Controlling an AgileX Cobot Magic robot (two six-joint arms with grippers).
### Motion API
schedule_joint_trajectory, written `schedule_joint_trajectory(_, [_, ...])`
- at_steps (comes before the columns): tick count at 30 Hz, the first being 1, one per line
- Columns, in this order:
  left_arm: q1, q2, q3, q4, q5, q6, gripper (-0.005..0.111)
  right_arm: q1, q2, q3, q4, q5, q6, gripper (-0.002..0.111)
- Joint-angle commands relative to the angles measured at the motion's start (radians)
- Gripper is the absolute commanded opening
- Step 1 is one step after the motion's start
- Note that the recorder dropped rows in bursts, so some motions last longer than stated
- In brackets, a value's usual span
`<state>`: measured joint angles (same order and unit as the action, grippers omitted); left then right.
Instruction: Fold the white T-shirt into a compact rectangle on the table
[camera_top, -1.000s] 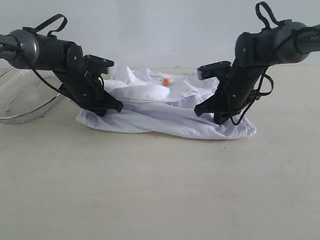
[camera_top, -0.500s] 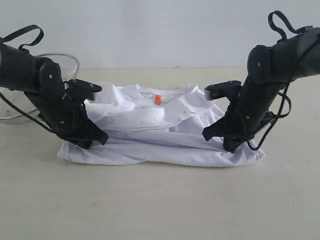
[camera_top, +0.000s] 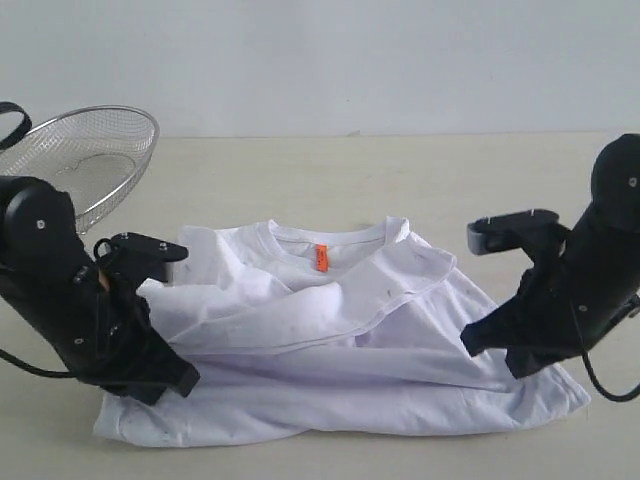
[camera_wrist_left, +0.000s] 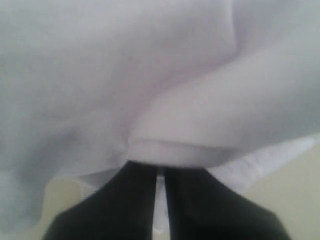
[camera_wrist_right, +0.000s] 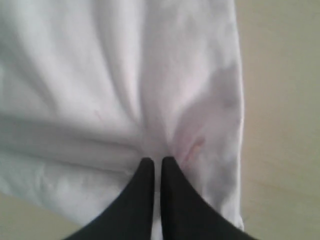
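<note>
At the far left a silver wire-mesh basket stands tilted on the pale desk, behind the left arm and apart from the shirt. The left tool sits low at the shirt's left edge; in the left wrist view its black jaws are pressed together with a thin strip of white cloth pinched between them, so it holds a fold of the shirt.

The white T-shirt lies in the middle of the desk, between the two arms, collar toward the back wall and hem toward the camera. An upper layer is doubled over the lower one in loose creases, with the lower layer showing along the front. The orange neck tag shows inside the collar. No chest lettering can be seen.

At the right, the right tool rests on the shirt's right edge. In the right wrist view its jaws are nearly touching, gripping gathered white fabric, with a faint reddish mark on the cloth just beside the tips and bare desk past the shirt's edge
</note>
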<state>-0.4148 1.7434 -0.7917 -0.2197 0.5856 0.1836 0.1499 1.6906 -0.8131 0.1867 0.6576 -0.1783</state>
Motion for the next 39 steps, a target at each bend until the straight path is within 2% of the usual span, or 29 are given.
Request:
schedule_joint_trajectory(1, [-0.004,-0.096,-0.007,0.021,-0.098,-0.008,0.004,-0.001,-0.108,-0.002,0.033,-0.088,-0.029,0.000])
schedule_joint_trajectory(6, [-0.004,-0.108,-0.059,0.021,-0.075,-0.008,0.004,-0.001,-0.108,-0.027,0.158,-0.069,-0.165,0.000])
schedule_joint_trajectory(16, [-0.002,-0.057,-0.059,0.022,-0.083,-0.001,0.004,0.001,-0.061,-0.027,0.349,-0.043,-0.344,0.000])
schedule_joint_trajectory(22, [-0.004,-0.064,-0.059,-0.056,-0.024,0.017,0.004,0.063,-0.026,-0.027,0.358,-0.112,-0.358,0.000])
schedule_joint_trajectory(27, [-0.035,-0.104,-0.057,-0.122,0.036,0.058,0.004,0.089,0.022,-0.027,0.375,-0.166,-0.355,0.000])
schedule_joint_trajectory(31, [-0.066,-0.100,-0.047,-0.138,-0.006,0.055,0.004,0.091,0.047,-0.054,0.377,-0.166,-0.360,0.000])
schedule_joint_trajectory(36, [-0.070,-0.023,-0.048,-0.142,-0.033,0.033,0.004,0.091,0.066,-0.108,0.379,-0.153,-0.362,0.000])
schedule_joint_trajectory(39, [-0.066,0.023,-0.060,-0.118,-0.181,0.033,0.004,0.091,0.077,-0.114,0.379,-0.153,-0.362,0.000])
